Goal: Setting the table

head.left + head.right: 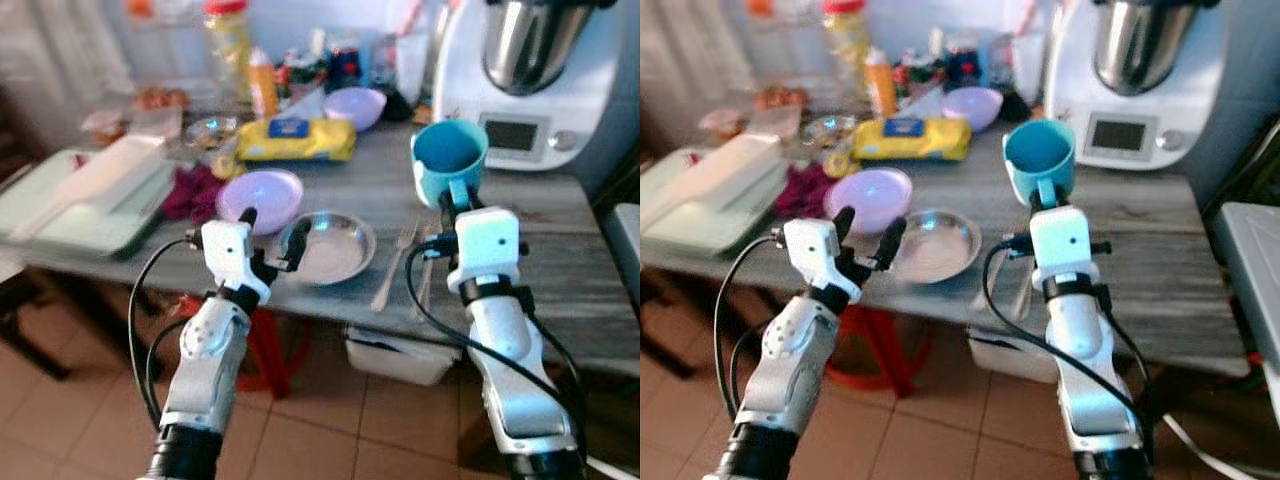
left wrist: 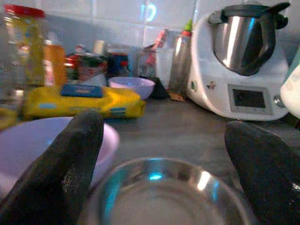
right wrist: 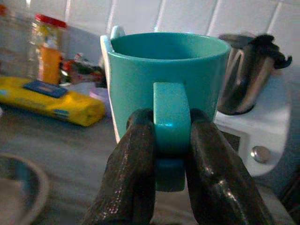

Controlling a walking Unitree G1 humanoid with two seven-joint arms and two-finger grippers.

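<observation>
**At the tabletop edge: mug pinched by its handle, metal dish waiting**

On the far left of the tabletop (image 1: 560, 240) lies a pale green tray (image 1: 60, 215) with a white board across it, then a dark red cloth (image 1: 190, 190) and a pink bowl (image 1: 262, 197). Just beside that bowl sits a shallow metal dish (image 1: 330, 248), near the front edge. The left gripper (image 1: 268, 240) hovers in front of the dish with its 2 fingers (image 2: 65, 173) spread wide and holding nothing; in the left wrist view the dish sits squarely between them. I judge the dish light, stiff and slick, with a thin rim, so the fingers would do best pinching the near rim rather than trying to span the whole bowl.

Right of the dish lies a fork (image 1: 396, 262), flat on the wood. Further right, the right gripper (image 3: 171, 140) holds a teal mug (image 1: 449, 158) upright, its 2 fingers (image 3: 131, 173) closed on either side of the handle. The mug looks like glazed ceramic: fairly heavy, hard, breakable and smooth. A handle grip leaves the weight hanging forward, so it may swing or slip if tipped; slow, level motion seems wise. Its base is clear of the tabletop.

Behind stand a yellow packet (image 1: 295, 140), a lilac bowl (image 1: 355, 105) and a white kitchen machine (image 1: 530, 70).
</observation>
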